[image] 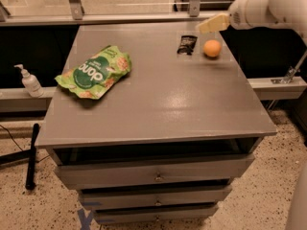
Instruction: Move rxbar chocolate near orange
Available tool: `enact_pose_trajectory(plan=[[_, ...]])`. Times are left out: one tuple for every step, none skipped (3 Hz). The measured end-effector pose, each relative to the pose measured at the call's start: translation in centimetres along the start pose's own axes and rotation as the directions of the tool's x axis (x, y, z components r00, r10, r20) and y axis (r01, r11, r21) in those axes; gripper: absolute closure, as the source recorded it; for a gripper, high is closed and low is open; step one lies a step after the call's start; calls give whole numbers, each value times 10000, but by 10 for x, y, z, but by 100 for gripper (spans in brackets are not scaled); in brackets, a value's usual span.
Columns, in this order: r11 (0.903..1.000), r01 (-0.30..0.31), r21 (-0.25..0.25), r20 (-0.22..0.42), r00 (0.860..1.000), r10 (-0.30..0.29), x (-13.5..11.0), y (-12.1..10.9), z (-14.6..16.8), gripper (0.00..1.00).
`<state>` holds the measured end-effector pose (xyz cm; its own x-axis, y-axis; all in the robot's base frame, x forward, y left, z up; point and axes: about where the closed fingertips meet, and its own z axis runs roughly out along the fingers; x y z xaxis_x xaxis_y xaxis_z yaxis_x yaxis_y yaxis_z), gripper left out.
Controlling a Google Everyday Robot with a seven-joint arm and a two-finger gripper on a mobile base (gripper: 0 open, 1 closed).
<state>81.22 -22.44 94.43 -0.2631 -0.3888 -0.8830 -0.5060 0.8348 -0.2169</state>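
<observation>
We see the rxbar chocolate (187,44) lying flat at the far right of the grey cabinet top (158,104), just left of the orange (212,48) and not touching it. The gripper (214,23) hangs above them, and we cannot tell how open it is

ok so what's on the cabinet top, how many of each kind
snack bars: 1, the rxbar chocolate
fruit: 1, the orange, just right of it
chip bags: 1, the green bag, on the left
total: 3
not counted: the tool, in the air above the orange
</observation>
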Motion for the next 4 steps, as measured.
enact_pose_trajectory(plan=[[9983, -577, -112, 741, 9955, 584, 1, -27, -39, 0], [9912, -1157, -647, 885, 9887, 1212, 19, -39, -76, 0], [9736, -1655, -1570, 975, 9784, 1821, 40, -42, -111, 0], [9660, -1676, -1966, 778, 9795, 1858, 43, -32, -113, 0]])
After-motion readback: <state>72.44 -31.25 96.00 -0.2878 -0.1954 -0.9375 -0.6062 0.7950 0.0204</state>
